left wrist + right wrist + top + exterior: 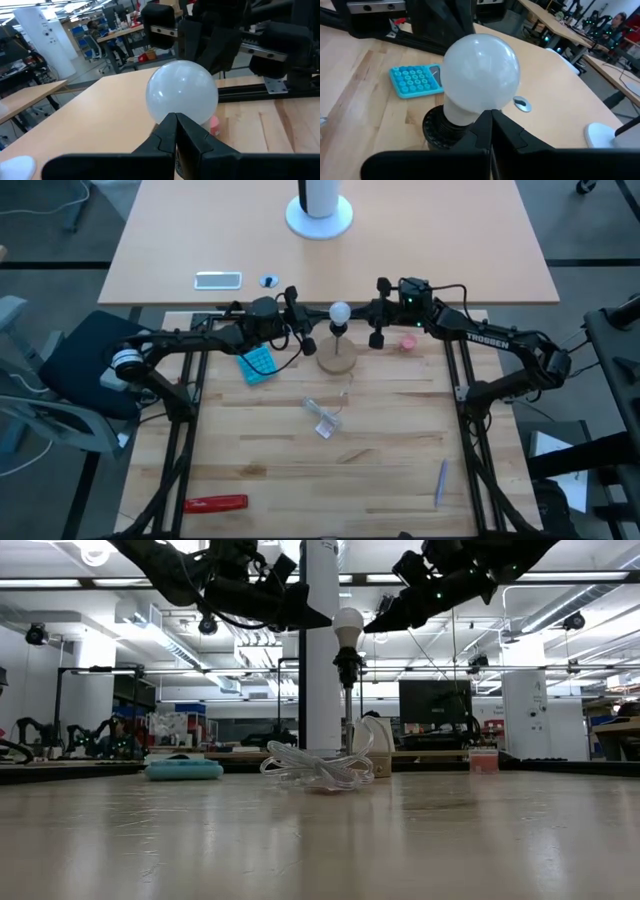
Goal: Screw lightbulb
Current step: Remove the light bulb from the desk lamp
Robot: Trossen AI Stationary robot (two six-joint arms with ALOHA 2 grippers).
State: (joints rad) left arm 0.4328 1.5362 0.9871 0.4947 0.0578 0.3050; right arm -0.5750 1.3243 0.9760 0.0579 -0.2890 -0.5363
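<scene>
Lightbulb (340, 311) sits upright in a black socket (440, 131) on a thin post rising from the round wooden disc (337, 361), near the far edge of the wooden surface (400, 440). Left gripper (306, 340) hangs just beside the bulb on its left, fingers (172, 137) pressed together and holding nothing. Right gripper (378, 335) hangs just to the bulb's right, fingers (492, 131) likewise shut together and empty. From each wrist view the closed fingertips point at the bulb's lower half; contact cannot be told. A blue calculator (257, 365) with round buttons lies left of the disc, a bundled clear cord nearer the middle, a small pink round thing (408, 341) right of the disc. A red tool (216, 503) and a grey pen (441, 482) lie toward the near edge.
</scene>
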